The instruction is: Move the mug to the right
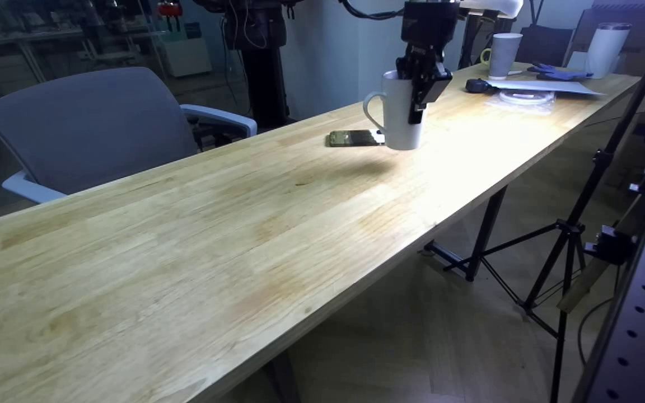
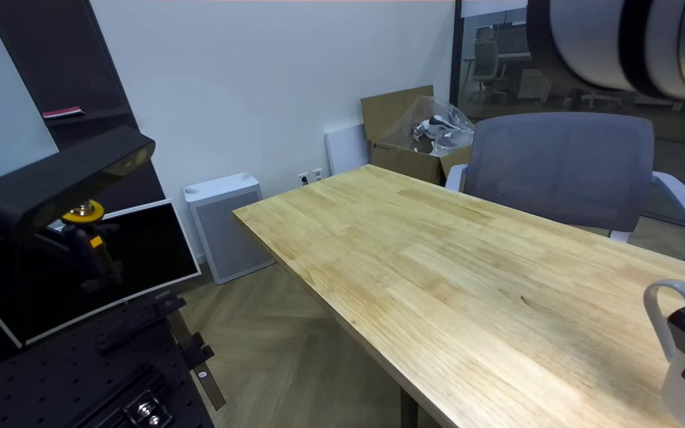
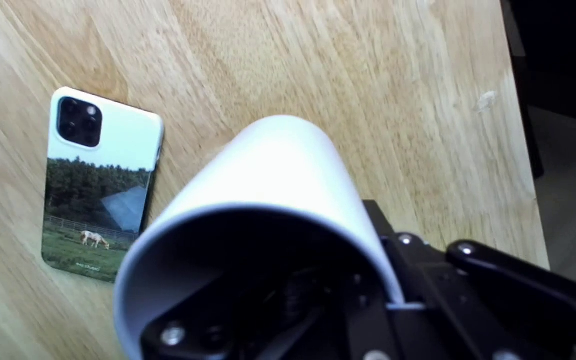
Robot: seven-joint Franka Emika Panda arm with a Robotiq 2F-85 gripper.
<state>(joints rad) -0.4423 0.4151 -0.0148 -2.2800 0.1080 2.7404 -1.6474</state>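
Note:
The white mug (image 1: 398, 109) is upright in an exterior view, raised above the wooden table with its shadow on the wood below. Its looped handle points away from the gripper. In an exterior view the mug (image 2: 684, 395) is cut off by the right edge. The black gripper (image 1: 417, 92) is shut on the mug's wall near the rim, with one finger outside and the other inside. In the wrist view the mug (image 3: 283, 165) shows its dark open mouth, and the gripper (image 3: 385, 290) pinches the rim's right side. The inner fingertip is hidden inside the mug.
A phone (image 3: 100, 195) lies on the table (image 1: 216, 235) beside and below the mug. At the far end stand a cup with a yellow handle (image 1: 504, 56), a white tumbler (image 1: 608, 50), a blue glove (image 1: 560, 73) and papers. A chair (image 1: 93, 123) stands along one edge.

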